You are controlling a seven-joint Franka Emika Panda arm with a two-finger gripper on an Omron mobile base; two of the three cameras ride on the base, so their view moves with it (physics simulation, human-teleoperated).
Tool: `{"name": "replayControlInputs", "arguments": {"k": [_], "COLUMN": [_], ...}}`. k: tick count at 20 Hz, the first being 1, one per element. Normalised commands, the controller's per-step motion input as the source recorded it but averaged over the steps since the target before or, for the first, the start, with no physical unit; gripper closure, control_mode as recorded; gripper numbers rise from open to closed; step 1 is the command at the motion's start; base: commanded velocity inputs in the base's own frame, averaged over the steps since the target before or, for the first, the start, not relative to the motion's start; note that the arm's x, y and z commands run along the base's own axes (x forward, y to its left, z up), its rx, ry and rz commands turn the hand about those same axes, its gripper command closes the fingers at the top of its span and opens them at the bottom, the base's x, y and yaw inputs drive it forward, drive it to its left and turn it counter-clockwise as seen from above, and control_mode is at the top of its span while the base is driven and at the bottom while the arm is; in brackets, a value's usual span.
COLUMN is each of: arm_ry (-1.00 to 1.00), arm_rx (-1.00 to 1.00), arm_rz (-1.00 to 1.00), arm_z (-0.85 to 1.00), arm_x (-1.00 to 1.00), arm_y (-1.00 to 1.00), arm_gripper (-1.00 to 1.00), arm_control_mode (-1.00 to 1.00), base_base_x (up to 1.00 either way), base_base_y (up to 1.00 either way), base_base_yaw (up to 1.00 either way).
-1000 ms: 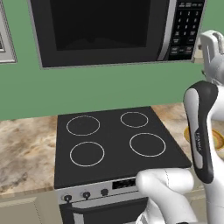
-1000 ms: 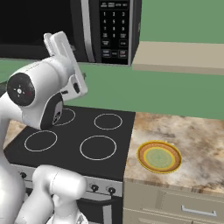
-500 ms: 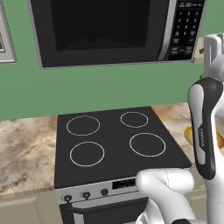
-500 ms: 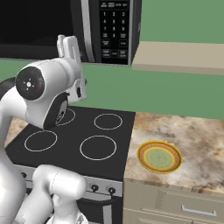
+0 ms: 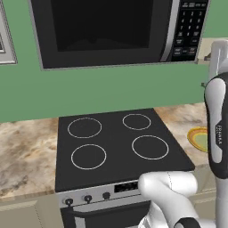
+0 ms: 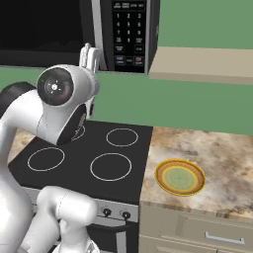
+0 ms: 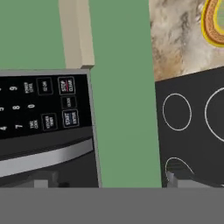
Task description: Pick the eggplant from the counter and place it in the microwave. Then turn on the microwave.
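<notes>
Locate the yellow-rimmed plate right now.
The plate sits on the marbled counter just right of the black stove in the right base view; in the left base view it peeks out at the right edge behind the arm.

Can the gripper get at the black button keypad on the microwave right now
Probably yes. The open gripper is raised just beside the microwave's black button keypad, and in the hand view the keypad lies close ahead with nothing between.

black four-ring stove [image 5: 116, 147], yellow-rimmed green plate [image 6: 180, 177], beige shelf [image 6: 202, 65]
</notes>
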Motion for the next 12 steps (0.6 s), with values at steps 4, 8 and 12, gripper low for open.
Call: {"name": "replayControlInputs", "arguments": {"k": [4, 8, 12], "arm_ry": [0.09, 0.02, -0.02], "arm_rx": [0.19, 0.12, 0.03], "arm_rz": [0.09, 0.12, 0.14], "arm_z": [-0.31, -0.22, -0.05], "arm_x": [0.10, 0.24, 0.20], "arm_y": [0.00, 0.00, 0.00], "arm_gripper": [-1.00, -1.00, -1.00], "arm_control_mode": [-1.00, -1.00, -1.00], "base_base_x": [0.00, 0.00, 0.00], "base_base_y": [0.00, 0.00, 0.00], "base_base_yaw": [0.00, 0.00, 0.00]}}
